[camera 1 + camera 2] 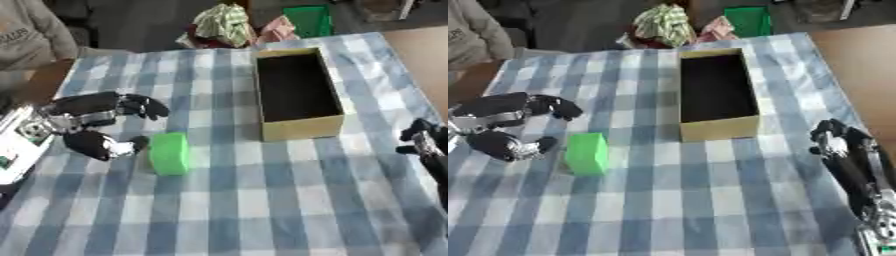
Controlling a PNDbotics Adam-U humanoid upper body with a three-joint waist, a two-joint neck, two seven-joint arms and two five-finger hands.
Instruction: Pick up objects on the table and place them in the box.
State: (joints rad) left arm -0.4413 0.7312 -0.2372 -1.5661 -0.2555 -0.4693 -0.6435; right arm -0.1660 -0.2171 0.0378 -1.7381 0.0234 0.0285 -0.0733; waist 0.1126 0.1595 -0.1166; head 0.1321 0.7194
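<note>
A green block (169, 153) lies on the blue-and-white checked tablecloth (262, 200), left of centre. My left hand (109, 125) is just to its left, fingers spread apart above and below, with the lower fingertip close to the block's left face; it holds nothing. The open cardboard box (297, 93) with a dark inside stands behind and to the right of the block, and nothing shows inside it. My right hand (842, 145) hovers near the table's right edge, fingers relaxed and holding nothing.
A person's sleeve (31, 35) shows at the far left corner. Beyond the table's far edge sit a green bin (311, 20) and bundled cloth (223, 22). A brown surface (859, 65) borders the table on the right.
</note>
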